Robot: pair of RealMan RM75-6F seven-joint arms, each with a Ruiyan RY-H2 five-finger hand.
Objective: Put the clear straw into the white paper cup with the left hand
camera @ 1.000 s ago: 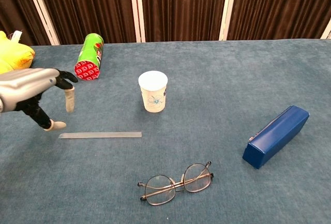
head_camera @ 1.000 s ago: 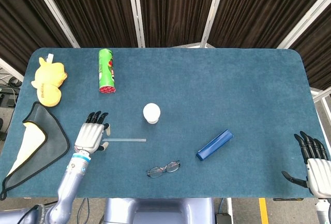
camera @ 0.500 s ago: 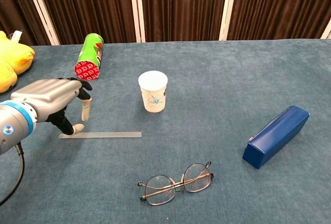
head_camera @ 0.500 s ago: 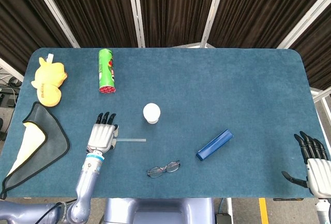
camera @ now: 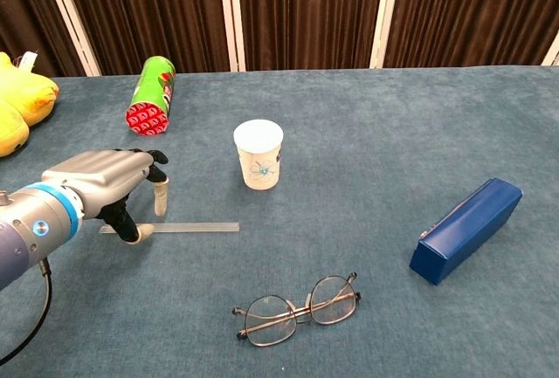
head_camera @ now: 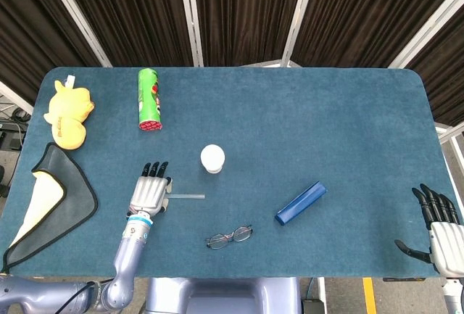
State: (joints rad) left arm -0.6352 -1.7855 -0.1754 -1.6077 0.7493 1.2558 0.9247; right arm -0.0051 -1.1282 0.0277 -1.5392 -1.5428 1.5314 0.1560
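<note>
Left hand over the clear straw's left end, fingers apart; contact w/ thumb possible, unclear. White paper cup upright nr table centre. Right hand spread over the front right corner.

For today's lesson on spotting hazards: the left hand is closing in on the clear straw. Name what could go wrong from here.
1. The clear straw lies flat on the table; the left hand is over one end only, so its fingers may slide off or push the straw away.
2. The white paper cup looks light and stands nearby; a tilted straw could tip it.
</note>
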